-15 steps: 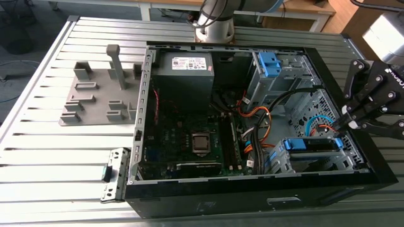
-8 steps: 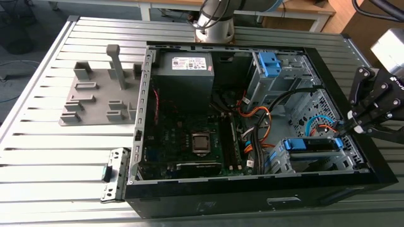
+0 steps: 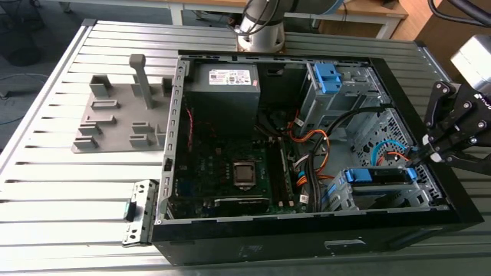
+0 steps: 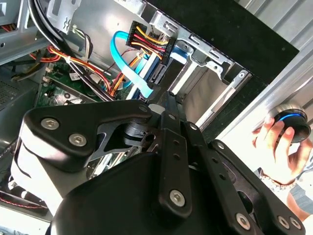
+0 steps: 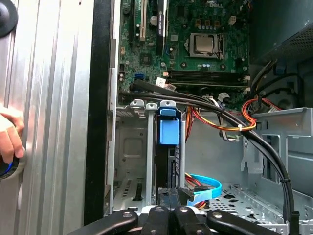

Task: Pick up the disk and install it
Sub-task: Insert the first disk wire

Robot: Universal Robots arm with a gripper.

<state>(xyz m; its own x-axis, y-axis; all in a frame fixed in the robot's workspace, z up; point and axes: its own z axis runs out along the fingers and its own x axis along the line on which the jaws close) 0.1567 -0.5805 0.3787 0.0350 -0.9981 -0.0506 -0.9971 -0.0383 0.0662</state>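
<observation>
One grey moulded fixture (image 3: pixel 115 118) is seen lying on the slatted metal table (image 3: pixel 38 190) at the exterior view's left, and a small metal part (image 3: pixel 138 211) is laid just beside the near corner of the open computer case (image 3: pixel 307 244). Inside the case, a grey power supply (image 3: pixel 230 86) and a green motherboard (image 3: pixel 222 167) are found, and further right a blue bracket (image 3: pixel 328 77) is fitted in the far bay. Toward the exterior view's right, the disk (image 3: pixel 376 176) is seated in the drive cage (image 3: pixel 418 198), edged by its blue carrier frame; in the first wrist view it is seen standing on edge in one slot of that cage. The gripper (image 3: pixel 419 158) is positioned right at the disk's end, and it is closed, but whether it is gripping the disk cannot be told. In the second wrist view a person's hand (image 4: pixel 276 144) is seen resting on a round black knob (image 4: pixel 289 123) outside the case
</observation>
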